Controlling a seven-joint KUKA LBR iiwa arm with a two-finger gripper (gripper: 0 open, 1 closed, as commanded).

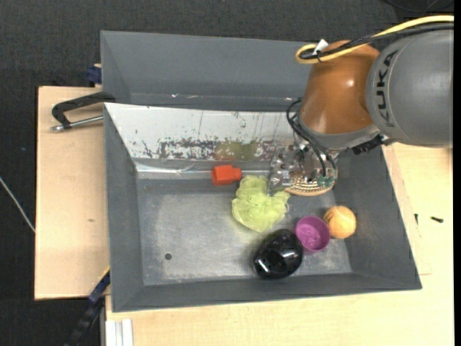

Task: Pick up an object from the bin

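Note:
My gripper hangs below the orange cover at the back right of the bin floor, its tip just above the upper right edge of a crumpled yellow-green cloth. Nothing shows between the fingers. A small orange-red block lies to the left of the gripper near the back wall. A purple round piece and an orange ball lie in front of the gripper to the right.
A glossy black rounded thing rests near the bin's front wall, touching the purple piece. The arm comes in over the right rim. The left half of the bin floor is bare metal.

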